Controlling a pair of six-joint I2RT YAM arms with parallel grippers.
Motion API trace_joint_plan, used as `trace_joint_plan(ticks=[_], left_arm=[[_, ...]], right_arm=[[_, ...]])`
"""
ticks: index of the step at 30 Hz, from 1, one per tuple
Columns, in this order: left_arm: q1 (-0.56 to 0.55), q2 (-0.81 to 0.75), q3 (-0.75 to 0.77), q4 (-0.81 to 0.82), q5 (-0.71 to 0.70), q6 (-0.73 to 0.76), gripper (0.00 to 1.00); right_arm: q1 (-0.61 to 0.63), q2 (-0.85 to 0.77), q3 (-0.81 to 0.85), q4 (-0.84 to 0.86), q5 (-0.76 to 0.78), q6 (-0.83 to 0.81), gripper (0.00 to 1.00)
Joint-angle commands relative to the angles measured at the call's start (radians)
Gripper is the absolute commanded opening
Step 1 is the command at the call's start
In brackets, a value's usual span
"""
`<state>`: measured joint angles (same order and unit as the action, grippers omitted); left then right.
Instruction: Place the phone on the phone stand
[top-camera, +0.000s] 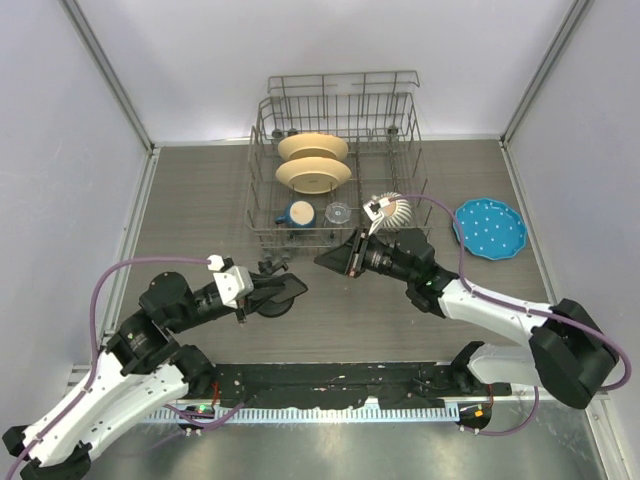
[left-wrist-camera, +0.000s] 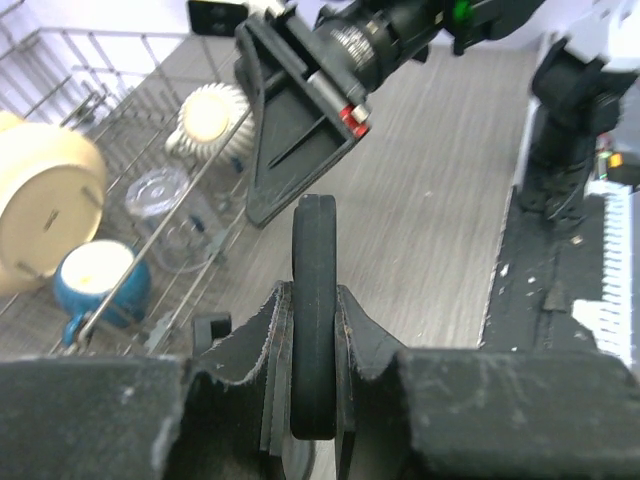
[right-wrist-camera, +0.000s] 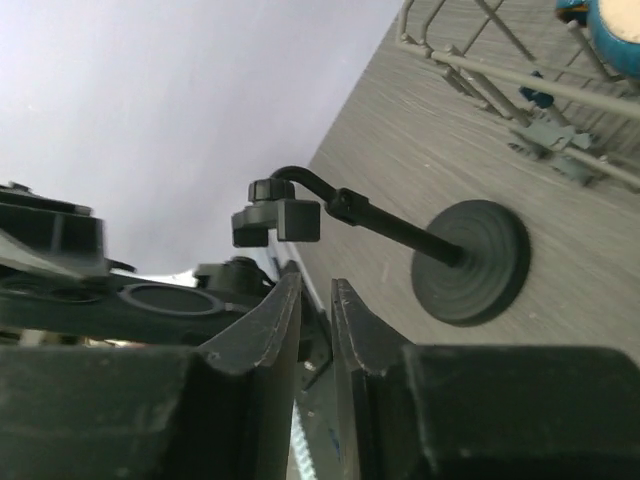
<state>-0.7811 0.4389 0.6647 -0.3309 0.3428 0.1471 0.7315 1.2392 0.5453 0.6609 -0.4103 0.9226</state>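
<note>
Grey wood-grain table (top-camera: 200, 200), white walls. The left gripper (left-wrist-camera: 313, 295) is clamped on the phone (left-wrist-camera: 315, 250) (held edge-on), just beside the phone stand (right-wrist-camera: 470, 262), whose base sits on the table. The right gripper (right-wrist-camera: 316, 280) has its fingers nearly together, holding nothing.

the black phone (left-wrist-camera: 314, 300) is held edge-on at lower centre. the phone stand (right-wrist-camera: 470, 262) is seen centre-right, stem slanting.

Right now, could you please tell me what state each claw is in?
Left claw: closed on the phone, which it holds edge-on.
Right claw: closed, holding nothing.
</note>
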Motion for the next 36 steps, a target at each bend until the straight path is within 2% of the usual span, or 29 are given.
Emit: trace_joint_plan(ticks=[1, 3, 7, 9, 12, 14, 16, 24, 36], left_arm=[[0.0, 0.007, 0.047, 0.242, 0.098, -0.105, 0.0], [0.0, 0.023, 0.061, 0.288, 0.078, -0.133, 0.0], [0.0, 0.006, 0.136, 0.371, -0.011, -0.245, 0.0], [0.0, 0.001, 0.188, 0.327, -0.115, -0.273, 0.0], [0.0, -0.029, 0.269, 0.212, -0.237, -0.284, 0.0], [0.002, -0.063, 0.309, 0.152, -0.307, -0.271, 0.0], [0.0, -0.092, 0.329, 0.078, -0.368, -0.256, 0.0], [0.0, -0.183, 0.346, -0.049, -0.39, -0.239, 0.0], [0.002, -0.172, 0.342, -0.08, -0.346, -0.241, 0.0]], right_arm=[[0.005, -0.076, 0.084, -0.254, 0.001, -0.292, 0.35], [0.005, -0.087, 0.11, -0.323, -0.002, -0.401, 0.47], [0.041, -0.09, 0.11, -0.299, 0.048, -0.563, 0.56], [0.162, -0.087, 0.102, -0.253, 0.227, -0.692, 0.57], [0.302, -0.06, 0.041, -0.03, 0.45, -0.815, 0.58], [0.351, -0.034, -0.007, 0.152, 0.526, -0.878, 0.58], [0.4, 0.017, -0.016, 0.227, 0.564, -0.957, 0.57], [0.485, 0.153, -0.034, 0.469, 0.772, -1.081, 0.53], [0.485, 0.261, 0.027, 0.529, 0.757, -1.079, 0.47]])
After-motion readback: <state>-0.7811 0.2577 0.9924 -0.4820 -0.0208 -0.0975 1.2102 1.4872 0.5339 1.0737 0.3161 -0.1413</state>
